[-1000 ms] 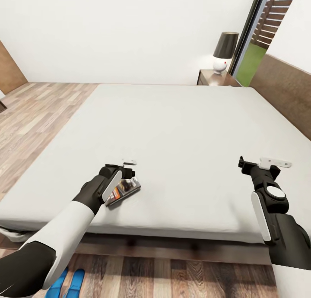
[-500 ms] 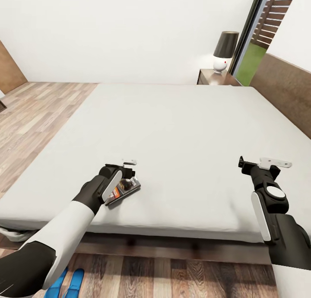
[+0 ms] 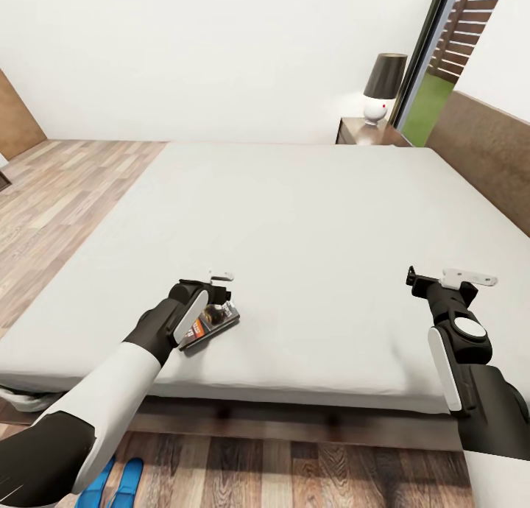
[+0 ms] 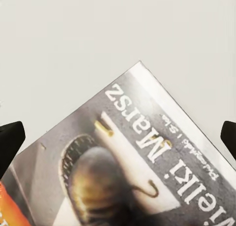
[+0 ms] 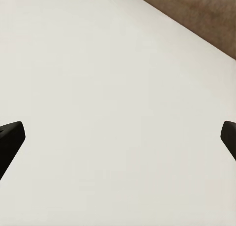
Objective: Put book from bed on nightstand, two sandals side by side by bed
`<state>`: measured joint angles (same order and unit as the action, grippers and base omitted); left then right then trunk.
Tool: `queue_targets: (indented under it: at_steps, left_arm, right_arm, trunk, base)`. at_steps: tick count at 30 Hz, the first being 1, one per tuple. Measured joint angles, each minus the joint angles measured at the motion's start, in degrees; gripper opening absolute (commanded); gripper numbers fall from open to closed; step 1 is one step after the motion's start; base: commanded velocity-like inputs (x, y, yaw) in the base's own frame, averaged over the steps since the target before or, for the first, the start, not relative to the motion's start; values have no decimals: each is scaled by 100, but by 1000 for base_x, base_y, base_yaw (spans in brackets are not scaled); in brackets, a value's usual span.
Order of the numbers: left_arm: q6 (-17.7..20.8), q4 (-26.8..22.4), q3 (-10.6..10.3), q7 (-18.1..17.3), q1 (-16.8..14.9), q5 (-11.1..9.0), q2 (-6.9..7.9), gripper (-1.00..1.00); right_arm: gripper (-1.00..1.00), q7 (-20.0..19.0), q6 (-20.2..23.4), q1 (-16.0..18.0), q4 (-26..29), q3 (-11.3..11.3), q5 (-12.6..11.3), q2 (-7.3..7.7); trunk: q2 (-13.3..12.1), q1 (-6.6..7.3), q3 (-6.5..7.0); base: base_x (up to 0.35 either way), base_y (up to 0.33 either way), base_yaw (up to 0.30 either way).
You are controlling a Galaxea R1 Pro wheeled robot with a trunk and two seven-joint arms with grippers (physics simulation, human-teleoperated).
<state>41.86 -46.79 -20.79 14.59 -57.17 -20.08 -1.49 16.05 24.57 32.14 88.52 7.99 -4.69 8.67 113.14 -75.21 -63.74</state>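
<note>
Your left hand [image 3: 218, 296] is hovering wide open over the book [image 3: 211, 325] near the bed's [image 3: 309, 213] front edge; your right hand [image 3: 442, 280] is hanging open, empty.

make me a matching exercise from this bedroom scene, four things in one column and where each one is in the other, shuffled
Things:
1. small glossy grey, white and orange book
2. two flat bright-blue sandals
3. dark-shaded, white-based lamp
4. right gripper

Places:
A. on the dark-brown wooden nightstand past the bed's far corner
B. on the wood floor by the near edge of the bed
C. over bare light-grey mattress, nothing between its fingers
D. on the mattress near its front edge, under the left gripper

Pairs: 1-D, 2-B, 3-A, 4-C
</note>
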Motion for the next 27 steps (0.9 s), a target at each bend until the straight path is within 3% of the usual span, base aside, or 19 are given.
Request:
queue_targets:
  at_steps: [11,27]
  left_arm:
    - [-2,-27,-4,6,1,-10,5,100]
    - [-4,-29,-4,2,1,-2,3,100]
  right_arm:
    - [100,0,0,0,0,0,0,0]
    - [100,-4,0,0,0,0,0,0]
  trunk:
    - [360,-195,-160]
    - [362,-197,-161]
  base:
    - [0,0,0]
    - [0,0,0]
